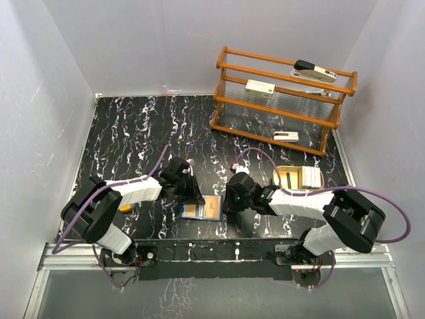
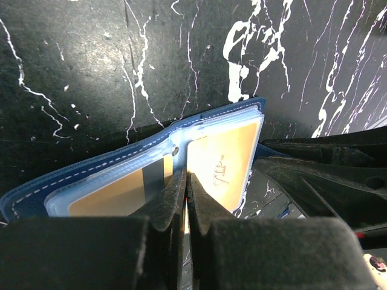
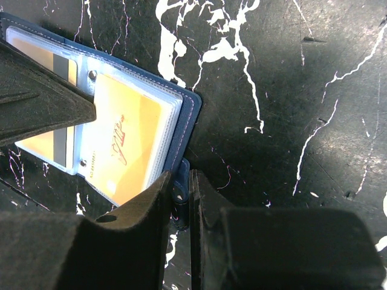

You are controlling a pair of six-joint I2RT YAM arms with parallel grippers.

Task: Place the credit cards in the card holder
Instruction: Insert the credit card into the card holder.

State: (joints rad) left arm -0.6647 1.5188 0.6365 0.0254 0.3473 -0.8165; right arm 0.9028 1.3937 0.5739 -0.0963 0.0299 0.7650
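The card holder [image 1: 201,210] lies open on the black marbled table between the two arms, navy outside with clear sleeves inside. Two tan-orange credit cards sit in its sleeves: one with a dark stripe [image 2: 118,194] and one with writing [image 2: 224,160]; the right wrist view shows the striped card [image 3: 51,72] and the written one [image 3: 124,139] again. My left gripper [image 2: 186,176] is shut, its tips at the holder's fold by a rivet. My right gripper [image 3: 180,176] is shut on the navy snap tab [image 3: 181,181] at the holder's edge.
A wooden rack [image 1: 282,100] with white devices on its shelves stands at the back right. A beige tray [image 1: 299,178] sits just behind the right arm. A small yellow object [image 1: 125,209] lies beside the left arm. White walls close in three sides.
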